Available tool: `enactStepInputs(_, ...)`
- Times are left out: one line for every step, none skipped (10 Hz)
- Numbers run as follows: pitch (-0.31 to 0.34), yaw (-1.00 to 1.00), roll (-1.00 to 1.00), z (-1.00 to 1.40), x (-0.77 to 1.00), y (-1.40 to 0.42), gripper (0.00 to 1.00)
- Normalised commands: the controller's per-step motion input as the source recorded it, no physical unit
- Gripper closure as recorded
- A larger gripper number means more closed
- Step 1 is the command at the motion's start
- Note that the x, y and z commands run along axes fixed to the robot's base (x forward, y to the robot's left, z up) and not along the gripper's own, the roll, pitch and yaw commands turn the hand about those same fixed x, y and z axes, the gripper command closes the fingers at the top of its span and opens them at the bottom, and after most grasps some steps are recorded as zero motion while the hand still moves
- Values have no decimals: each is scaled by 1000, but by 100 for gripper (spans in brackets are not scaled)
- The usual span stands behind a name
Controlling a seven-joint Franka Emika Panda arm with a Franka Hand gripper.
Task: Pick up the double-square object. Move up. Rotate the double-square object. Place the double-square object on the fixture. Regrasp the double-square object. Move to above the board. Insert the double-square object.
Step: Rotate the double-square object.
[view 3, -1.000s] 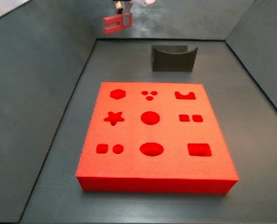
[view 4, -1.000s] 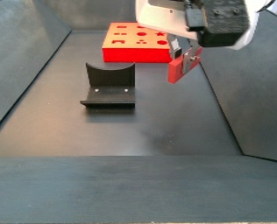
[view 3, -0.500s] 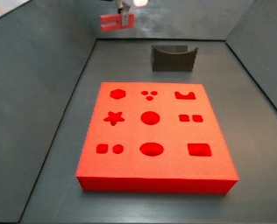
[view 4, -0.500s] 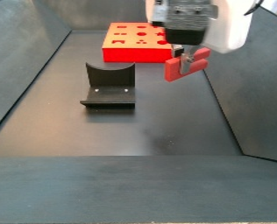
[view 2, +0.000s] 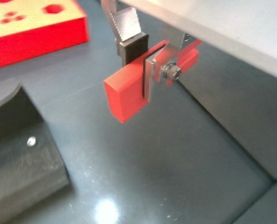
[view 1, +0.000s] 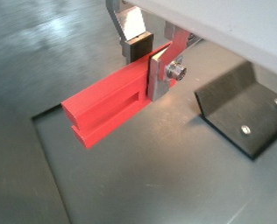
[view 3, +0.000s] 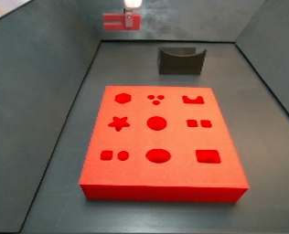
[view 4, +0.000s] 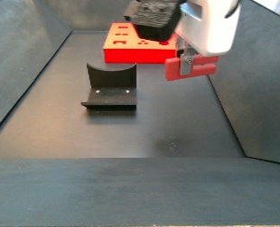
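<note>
The end effector (view 2: 151, 63) hung in the air, clamped on the double-square object (view 2: 138, 83), a thin, rigid-looking, probably light red block, pinched across its flat faces near one end, off at three o'clock from the fixture (view 4: 108, 86) in a side view.

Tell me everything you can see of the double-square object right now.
The double-square object is a small, flat, oblong red block, matte like plastic. In a wrist view one long side carries a groove, and edge-on it looks thin. The gripper is shut on one end, silver fingers pressing both faces, the rest projecting free. It hangs in the air, roughly level in both side views, touching neither the fixture nor the board.
</note>
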Motion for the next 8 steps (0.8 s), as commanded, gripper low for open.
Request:
enactStepInputs(-1, -1000, -10, -3, -9, 16, 100)
enactStepInputs(-1, -1000, -10, -3, -9, 16, 100)
enactStepInputs(-1, -1000, -11, -3, -9, 16, 100)
enactStepInputs(-1, -1000, -11, -3, -10, 16, 100)
enactStepInputs(-1, -1000, -12, -3, -10, 16, 100)
enactStepInputs(-1, -1000, -12, -3, -10, 16, 100)
enactStepInputs(-1, -1000, -13, -3, -10, 16, 100)
enactStepInputs(0, -1000, -14, -4, -10, 16, 100)
